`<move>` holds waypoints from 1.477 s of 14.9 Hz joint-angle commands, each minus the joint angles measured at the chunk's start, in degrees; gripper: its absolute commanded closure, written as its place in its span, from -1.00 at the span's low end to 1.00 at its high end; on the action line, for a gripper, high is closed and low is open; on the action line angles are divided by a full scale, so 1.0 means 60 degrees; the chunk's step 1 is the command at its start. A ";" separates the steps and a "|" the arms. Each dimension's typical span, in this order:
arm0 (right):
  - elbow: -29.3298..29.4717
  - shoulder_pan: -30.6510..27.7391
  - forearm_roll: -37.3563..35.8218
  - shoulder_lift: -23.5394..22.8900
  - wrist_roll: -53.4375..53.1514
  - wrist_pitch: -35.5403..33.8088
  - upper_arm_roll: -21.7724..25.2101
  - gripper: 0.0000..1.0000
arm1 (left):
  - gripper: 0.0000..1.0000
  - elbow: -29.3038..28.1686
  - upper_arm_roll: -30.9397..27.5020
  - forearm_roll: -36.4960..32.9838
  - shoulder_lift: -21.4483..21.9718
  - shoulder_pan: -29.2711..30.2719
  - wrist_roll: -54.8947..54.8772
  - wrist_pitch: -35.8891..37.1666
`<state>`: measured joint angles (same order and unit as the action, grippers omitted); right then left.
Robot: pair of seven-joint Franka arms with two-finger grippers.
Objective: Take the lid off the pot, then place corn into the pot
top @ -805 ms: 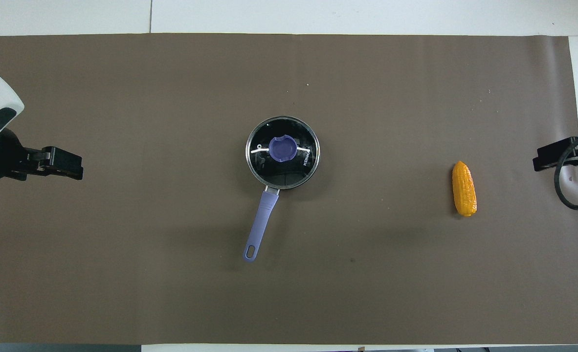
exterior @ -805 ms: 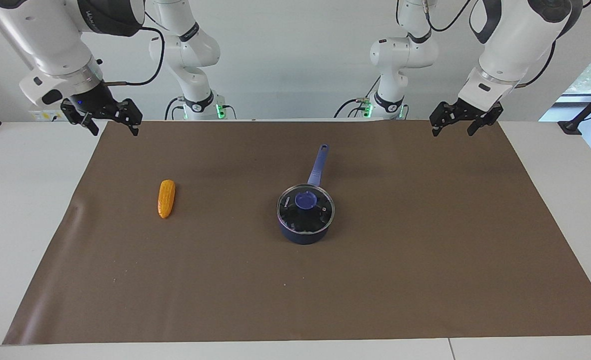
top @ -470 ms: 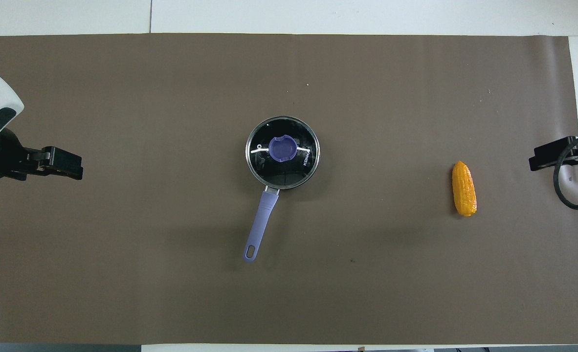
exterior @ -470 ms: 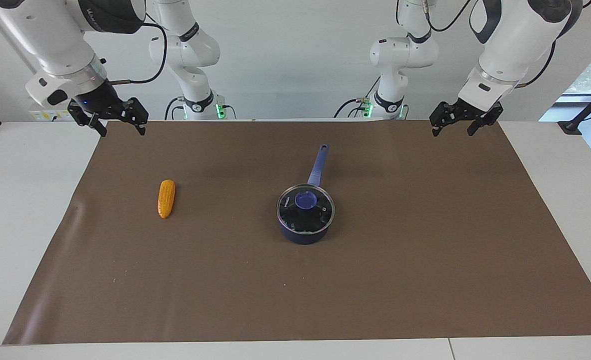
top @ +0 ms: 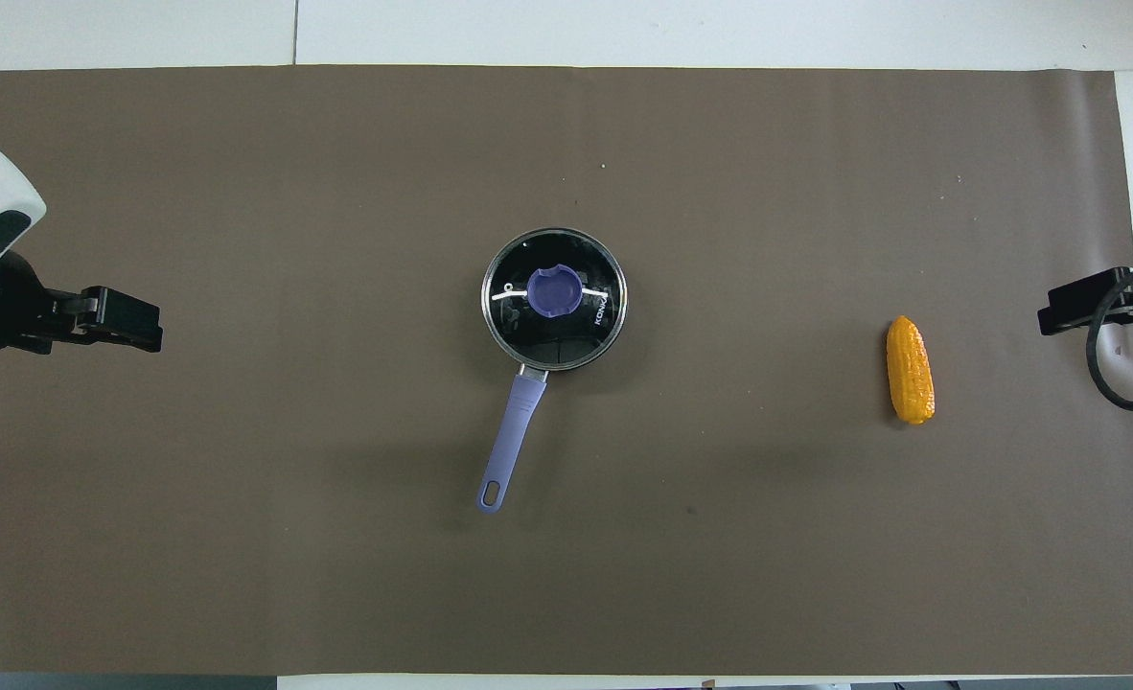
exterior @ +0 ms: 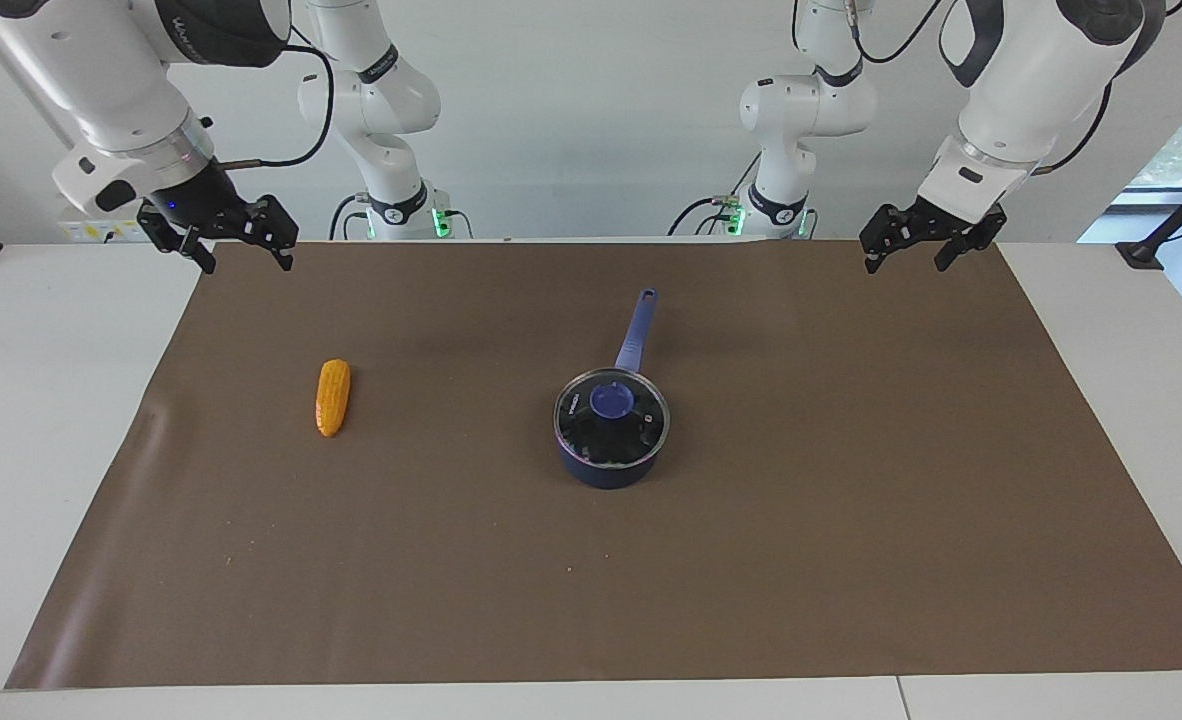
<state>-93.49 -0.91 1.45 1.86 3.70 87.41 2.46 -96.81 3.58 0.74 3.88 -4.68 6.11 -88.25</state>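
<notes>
The dark blue pot [exterior: 606, 467] stands in the middle of the brown mat, its long handle [exterior: 636, 330] pointing toward the robots. The glass lid [exterior: 591, 435] with a blue knob sits shut on it. They also show in the overhead view, pot handle [top: 514, 431] and lid [top: 554, 333]. The corn [exterior: 332, 397] lies on the mat toward the right arm's end, also seen from overhead [top: 911, 371]. My right gripper [exterior: 244, 265] hangs open by the middle of the mat's right edge. My left gripper [exterior: 906, 265] hangs open over the middle of the mat's left end. Both are empty.
The brown mat [exterior: 751, 560] covers most of the white table [exterior: 51, 420]. Bare white table strips lie at both ends. Nothing else stands on the mat besides the pot and the corn.
My right gripper has shifted a little toward the table's middle, by the mat's right edge. The left arm, pot, lid and corn have not moved.
</notes>
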 commanded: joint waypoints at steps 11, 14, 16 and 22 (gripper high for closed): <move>-0.5391 0.0196 0.0228 -0.0193 0.0334 0.5919 -0.0043 -1.00 | -1.00 0.4680 -0.0113 0.0741 -0.5463 -0.4447 0.6040 -0.1038; -0.5746 0.0166 0.0228 -0.0311 0.0745 0.6217 -0.0043 -1.00 | -1.00 0.4695 -0.0157 0.0697 -0.6022 -0.4991 0.6686 -0.1800; -0.6097 0.0151 0.0228 -0.0311 0.0818 0.6741 -0.0028 -1.00 | -1.00 0.4695 -0.0143 0.0683 -0.6067 -0.4992 0.6672 -0.2019; -0.6318 0.0122 0.0228 -0.0837 0.0657 0.7521 -0.0014 -0.81 | -1.00 0.4652 -0.0069 0.0287 -0.6272 -0.4992 0.5867 -0.2343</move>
<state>-130.89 0.58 1.96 -2.35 6.69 131.13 2.56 -70.01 3.68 3.51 -32.61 -34.20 43.15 -101.84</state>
